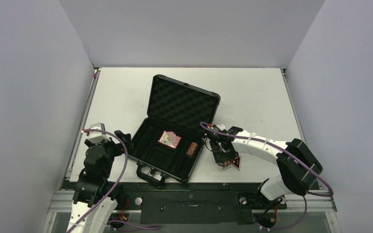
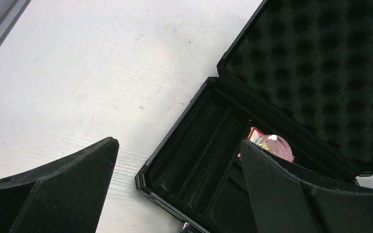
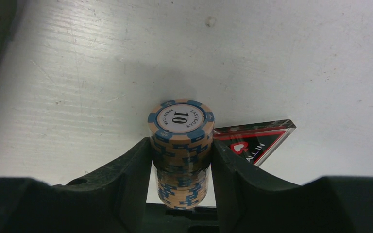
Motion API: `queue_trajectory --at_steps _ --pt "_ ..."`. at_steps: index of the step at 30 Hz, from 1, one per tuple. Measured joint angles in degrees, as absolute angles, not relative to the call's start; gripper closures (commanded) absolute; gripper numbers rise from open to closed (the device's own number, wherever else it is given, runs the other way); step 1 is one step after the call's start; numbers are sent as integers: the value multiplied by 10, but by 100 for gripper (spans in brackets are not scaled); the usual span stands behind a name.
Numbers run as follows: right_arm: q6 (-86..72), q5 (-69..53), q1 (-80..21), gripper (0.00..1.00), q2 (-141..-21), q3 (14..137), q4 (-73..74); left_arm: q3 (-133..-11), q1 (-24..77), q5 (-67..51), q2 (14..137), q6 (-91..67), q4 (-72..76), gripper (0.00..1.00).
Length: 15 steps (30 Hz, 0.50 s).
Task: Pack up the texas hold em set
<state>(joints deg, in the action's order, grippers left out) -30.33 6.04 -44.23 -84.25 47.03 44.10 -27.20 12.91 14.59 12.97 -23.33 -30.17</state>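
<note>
Fingers [image 3: 126,179] on my right gripper [image 3: 180,165] are pinching a tan, blue-striped roll of poker chips [image 3: 180,145], off the 4 o'clock side of the open black foam-lined case [image 1: 182,104]. A red-and-black plastic triangle [image 3: 255,138] is lying just beside it. A pink card box [image 1: 169,139] and a second chip roll [image 1: 192,149] are sitting inside the case. My left gripper [image 2: 179,145] is hanging spread wide at the case's 8 o'clock.

Robot lab cell here: plain white walls [image 1: 189,29] box in a white bench [image 1: 252,92], and cabled arms [image 1: 267,148] sit bolted on a metal frame [image 1: 320,205].
</note>
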Motion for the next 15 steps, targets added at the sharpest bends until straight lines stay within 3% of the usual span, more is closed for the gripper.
queue_trajectory --at_steps 9,15 --pt "-295 71 -442 88 -852 484 452 -272 128 146 130 -233 -302 4" --pt "-298 75 -442 93 -852 515 477 -272 126 146 130 -233 -302 4"
